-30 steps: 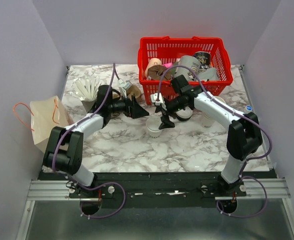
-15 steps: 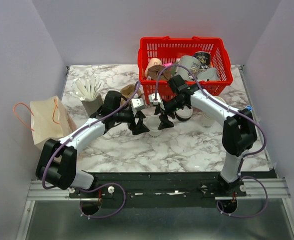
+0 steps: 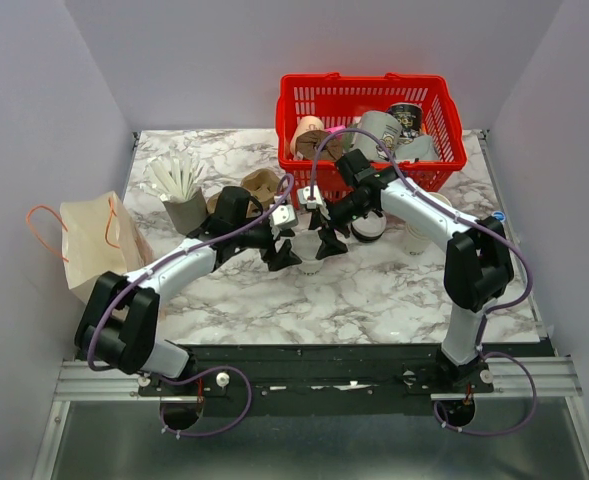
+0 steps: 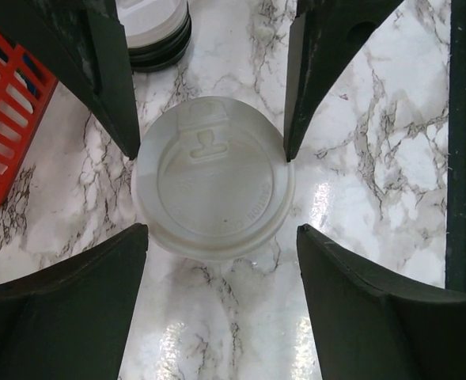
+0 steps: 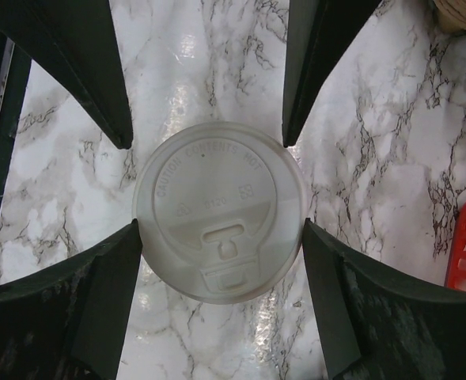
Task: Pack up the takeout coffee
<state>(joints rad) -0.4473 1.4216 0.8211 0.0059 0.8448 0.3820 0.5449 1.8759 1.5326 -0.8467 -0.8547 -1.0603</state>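
White lidded takeout coffee | upright, centred beneath left gripper and right gripper | equally near | jaws astride rim, grip unconfirmed

The marble table is holding a red basket at the back, a brown bag at its left edge, a grey pot far left, and a small lidded cup in the middle.
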